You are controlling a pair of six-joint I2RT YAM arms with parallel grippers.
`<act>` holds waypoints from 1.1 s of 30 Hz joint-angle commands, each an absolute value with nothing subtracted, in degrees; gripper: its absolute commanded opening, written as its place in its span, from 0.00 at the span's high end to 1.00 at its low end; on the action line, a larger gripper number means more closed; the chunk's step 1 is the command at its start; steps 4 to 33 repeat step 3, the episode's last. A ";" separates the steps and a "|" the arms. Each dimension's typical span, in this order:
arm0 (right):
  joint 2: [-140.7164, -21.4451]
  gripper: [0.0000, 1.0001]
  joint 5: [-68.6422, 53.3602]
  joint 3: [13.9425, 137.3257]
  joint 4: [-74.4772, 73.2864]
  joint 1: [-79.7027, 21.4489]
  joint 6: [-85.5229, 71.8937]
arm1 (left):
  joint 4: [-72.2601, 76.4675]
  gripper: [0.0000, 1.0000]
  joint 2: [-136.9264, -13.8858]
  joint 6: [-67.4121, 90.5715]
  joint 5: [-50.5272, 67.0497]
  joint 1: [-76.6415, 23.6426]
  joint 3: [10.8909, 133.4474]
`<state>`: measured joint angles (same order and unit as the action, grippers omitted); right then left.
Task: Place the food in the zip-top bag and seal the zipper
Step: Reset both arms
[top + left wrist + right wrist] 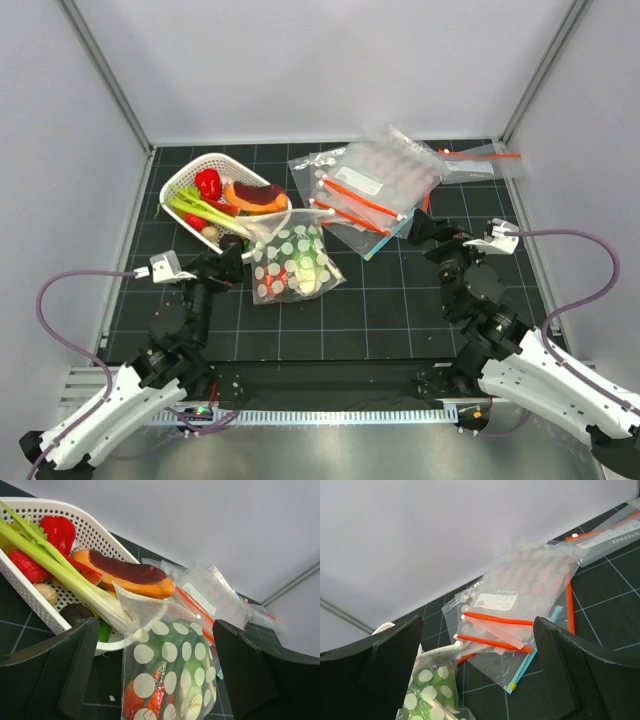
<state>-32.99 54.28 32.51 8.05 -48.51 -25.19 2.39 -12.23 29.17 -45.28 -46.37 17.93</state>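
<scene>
The left gripper is spread and holds nothing, just beside the zip-top bag. Its wrist camera shows the food inside more clearly than the overhead view does. The bag mouth overlaps the rim of the vegetable-filled basket. The right gripper is likewise released, facing the plain bags.

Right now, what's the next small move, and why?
Probably bring the left end effector forward onto the zipper and pinch one end. The food already shows through the zip-top bag, its mouth by the basket looks unsealed, and that end effector is open and nearest.
</scene>
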 commanded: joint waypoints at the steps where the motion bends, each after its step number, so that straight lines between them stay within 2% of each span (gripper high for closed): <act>1: -33.48 0.00 53.88 32.52 12.31 -48.43 -24.17 | 5.62 0.00 -13.18 28.83 -46.06 -46.14 19.60; 33: -34.19 0.00 54.40 33.39 11.34 -48.43 -24.26 | 5.97 0.00 -13.71 28.65 -45.88 -46.14 19.51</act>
